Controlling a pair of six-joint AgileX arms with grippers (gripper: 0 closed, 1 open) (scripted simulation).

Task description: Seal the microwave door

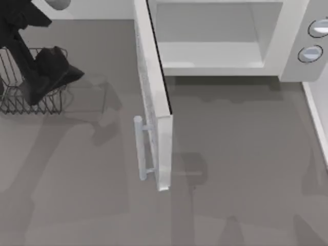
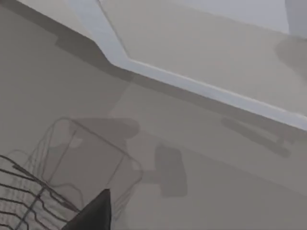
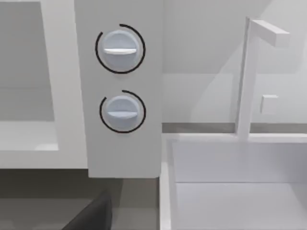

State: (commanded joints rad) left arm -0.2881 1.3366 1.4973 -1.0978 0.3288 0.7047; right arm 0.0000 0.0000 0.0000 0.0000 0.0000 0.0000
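And here's the table [image 1: 246,169], a flat grey surface seen from above, with the white box-shaped microwave body [image 1: 287,56] sitting along the upper edge of the frame, its cavity gaping open. The large flat white microwave door [image 1: 154,102] with its greyish window stands swung right out, running from the top centre of the frame down toward the middle, edge-on to the camera. Its pale vertical bar handle [image 1: 140,148] juts from the door's left face near the free end, just left of centre.

Over in the upper left corner, the left arm's dark gripper [image 1: 48,74] hangs above a thin wire basket [image 1: 15,100], well apart from the door. Whether its jaws are spread or pressed together, I cannot tell. The left wrist view looks down on that basket's wire rim [image 2: 57,158] with a dark fingertip [image 2: 93,213] poking in at the lower edge, and a pale strip crossing the grey surface beyond.

The right wrist view faces the microwave's control panel, two round pale-blue knobs, the upper knob [image 3: 120,48] above the lower knob [image 3: 122,111]. Beside it stands a white sink basin [image 3: 240,191] with a slim white faucet [image 3: 247,76]. A dark fingertip [image 3: 93,215] shows low in frame; the right jaws' state I cannot tell.
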